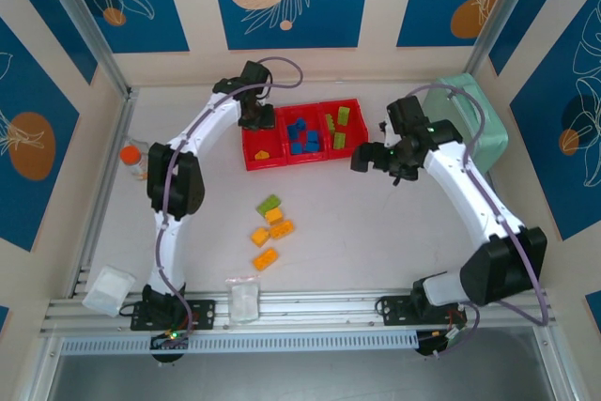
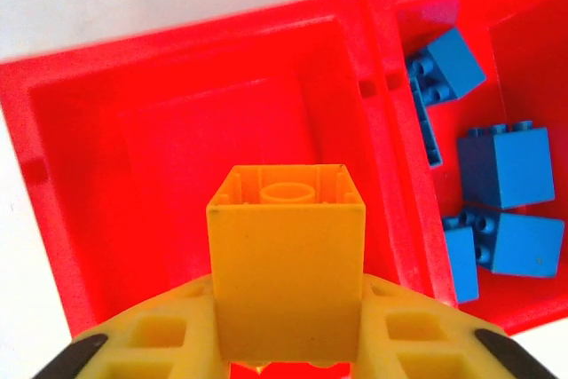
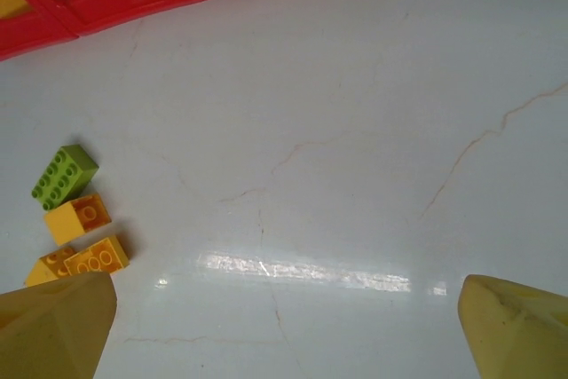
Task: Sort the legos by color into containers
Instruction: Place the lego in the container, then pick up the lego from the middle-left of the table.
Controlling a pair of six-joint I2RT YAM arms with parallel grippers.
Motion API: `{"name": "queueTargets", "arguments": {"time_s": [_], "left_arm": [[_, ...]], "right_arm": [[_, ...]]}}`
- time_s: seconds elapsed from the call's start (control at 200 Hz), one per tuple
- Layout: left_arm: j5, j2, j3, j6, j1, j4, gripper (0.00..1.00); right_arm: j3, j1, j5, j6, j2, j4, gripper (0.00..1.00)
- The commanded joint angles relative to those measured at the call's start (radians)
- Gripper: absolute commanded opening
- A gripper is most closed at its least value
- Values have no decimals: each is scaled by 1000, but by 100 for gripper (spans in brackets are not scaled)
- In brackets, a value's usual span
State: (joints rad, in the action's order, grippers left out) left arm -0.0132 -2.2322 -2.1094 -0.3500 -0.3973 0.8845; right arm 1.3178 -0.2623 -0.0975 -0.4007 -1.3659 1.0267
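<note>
At left, pinching a yellow brick (image 2: 286, 246) tight in the left gripper (image 2: 286, 339), held above the left bin of the red tray (image 1: 250, 162), apparently for dropping beside another yellow piece (image 1: 264, 153) lying there. Well inside the bin walls, with room on each side. Next along, blue bricks (image 1: 302, 135) in the middle bin, green bricks (image 1: 340, 124) in the right. Nearer, on the bare table (image 1: 376, 241), a few loose bricks (image 1: 269, 228) bunched together, well apart from the tray. At right, spread wide and empty: right gripper (image 1: 374, 159), near the tray's right end, over open tabletop.
</note>
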Motion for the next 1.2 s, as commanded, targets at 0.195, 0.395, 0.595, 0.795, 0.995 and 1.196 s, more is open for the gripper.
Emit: {"name": "queueTargets", "arguments": {"time_s": [0.195,0.395,0.595,0.795,0.995,1.196], "left_arm": [[-11,-4,-74,71,24,75,48],[54,83,8,137,20,86,92],[154,368,401,120,9,-82,99],[155,595,753,149,-62,-65,99],[200,770,987,162,-168,31,99],[216,757,1042,218,-223,89,99]], "right_arm": [[-21,125,119,-23,87,38,99],[-39,123,208,-48,80,-27,99],[-5,104,302,-42,-12,-48,99],[26,51,281,-74,-89,-86,99],[64,35,270,-104,-159,-82,98],[101,8,255,-150,-222,-95,96]]}}
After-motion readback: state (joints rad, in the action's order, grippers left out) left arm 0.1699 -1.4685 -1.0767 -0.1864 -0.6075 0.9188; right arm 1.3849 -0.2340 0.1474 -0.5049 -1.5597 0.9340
